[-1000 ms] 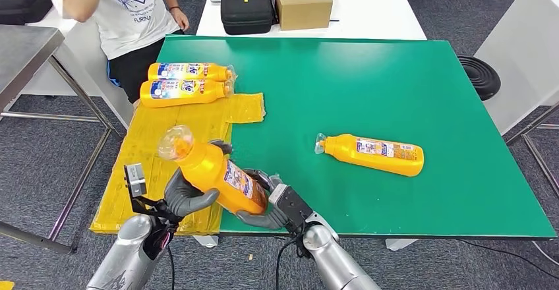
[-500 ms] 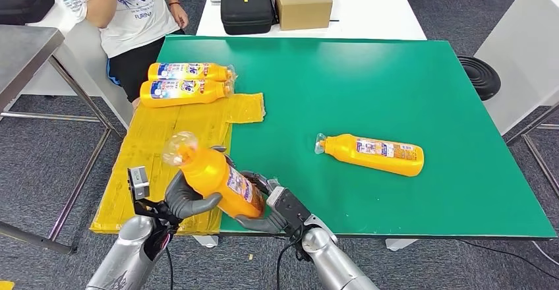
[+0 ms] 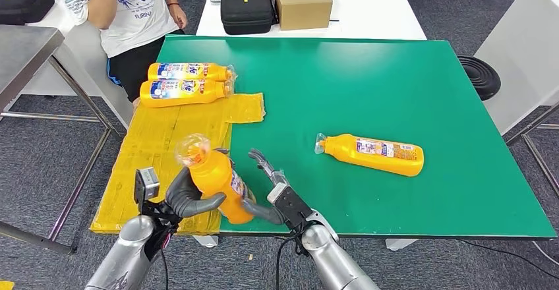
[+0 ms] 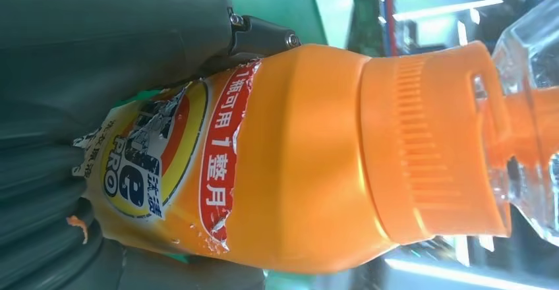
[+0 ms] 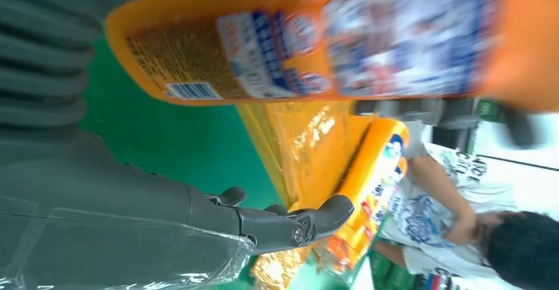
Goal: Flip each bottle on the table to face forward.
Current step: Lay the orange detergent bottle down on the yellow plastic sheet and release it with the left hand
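The scene is viewed from high on the body in the head view, looking forward and down across the green table (image 3: 395, 92). The 2 wrist views are turned sideways and taken at very close range. The held bottle (image 3: 221, 181) is shared by all 3 views, close up at each wrist (image 4: 290, 165) (image 5: 316, 46).

A person (image 3: 135, 13) in a white printed T-shirt and dark shorts sits at the far left corner of the green table (image 3: 395, 92). Beyond the table's far edge, on a white table (image 3: 369, 10), a black case (image 3: 246, 8) lies just left of a cardboard box (image 3: 302, 1). Another black case (image 3: 23, 0) sits at the far left. A black round object (image 3: 480, 76) rests to the right of the green table.
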Controlling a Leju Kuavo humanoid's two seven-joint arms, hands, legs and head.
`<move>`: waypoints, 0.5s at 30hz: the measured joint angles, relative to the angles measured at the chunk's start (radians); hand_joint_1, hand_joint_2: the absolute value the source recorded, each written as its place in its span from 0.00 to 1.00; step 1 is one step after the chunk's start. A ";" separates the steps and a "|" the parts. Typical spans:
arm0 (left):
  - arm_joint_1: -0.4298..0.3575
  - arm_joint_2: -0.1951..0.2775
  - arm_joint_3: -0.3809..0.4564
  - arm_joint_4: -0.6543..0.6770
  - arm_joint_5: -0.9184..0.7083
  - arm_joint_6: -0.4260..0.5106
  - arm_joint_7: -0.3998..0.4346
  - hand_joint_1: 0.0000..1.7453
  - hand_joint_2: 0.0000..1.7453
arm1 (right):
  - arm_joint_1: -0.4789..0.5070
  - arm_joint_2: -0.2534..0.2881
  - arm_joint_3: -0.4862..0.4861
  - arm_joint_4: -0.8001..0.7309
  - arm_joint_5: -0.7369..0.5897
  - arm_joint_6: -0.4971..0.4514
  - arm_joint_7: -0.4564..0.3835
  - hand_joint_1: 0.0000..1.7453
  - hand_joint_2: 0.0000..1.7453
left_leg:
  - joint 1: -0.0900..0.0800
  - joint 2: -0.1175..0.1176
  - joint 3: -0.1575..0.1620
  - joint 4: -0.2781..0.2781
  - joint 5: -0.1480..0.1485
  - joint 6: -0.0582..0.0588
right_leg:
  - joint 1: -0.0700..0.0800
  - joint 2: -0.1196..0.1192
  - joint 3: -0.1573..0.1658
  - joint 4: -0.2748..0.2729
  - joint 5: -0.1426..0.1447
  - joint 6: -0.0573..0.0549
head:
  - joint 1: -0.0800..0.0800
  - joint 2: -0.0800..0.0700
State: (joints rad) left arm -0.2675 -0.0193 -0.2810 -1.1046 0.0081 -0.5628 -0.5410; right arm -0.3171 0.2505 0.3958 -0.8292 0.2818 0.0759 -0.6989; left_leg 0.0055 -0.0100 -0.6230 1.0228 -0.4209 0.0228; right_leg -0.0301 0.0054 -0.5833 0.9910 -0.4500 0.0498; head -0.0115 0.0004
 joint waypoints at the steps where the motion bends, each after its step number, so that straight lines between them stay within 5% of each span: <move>1: -0.004 0.002 0.003 0.002 -0.021 0.024 0.005 1.00 1.00 | 0.007 -0.002 0.000 -0.020 0.000 0.002 0.001 0.00 0.00 | 0.000 0.000 0.000 0.000 0.000 0.000 | 0.000 0.000 0.000 0.000 0.000 0.000 | 0.000 0.000; 15: -0.132 0.064 0.033 0.012 -0.317 0.358 0.084 1.00 1.00 | 0.103 -0.044 -0.005 -0.296 -0.031 0.076 0.040 0.00 0.00 | 0.000 0.000 0.000 0.000 0.001 -0.001 | 0.000 0.000 -0.001 0.000 0.000 0.000 | 0.000 0.000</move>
State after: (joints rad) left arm -0.3995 0.0450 -0.2476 -1.0929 -0.3094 -0.2049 -0.4570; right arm -0.2144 0.2064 0.3912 -1.1255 0.2509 0.1522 -0.6591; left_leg 0.0058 -0.0099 -0.6234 1.0228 -0.4202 0.0222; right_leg -0.0299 0.0055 -0.5838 0.9912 -0.4498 0.0497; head -0.0117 0.0004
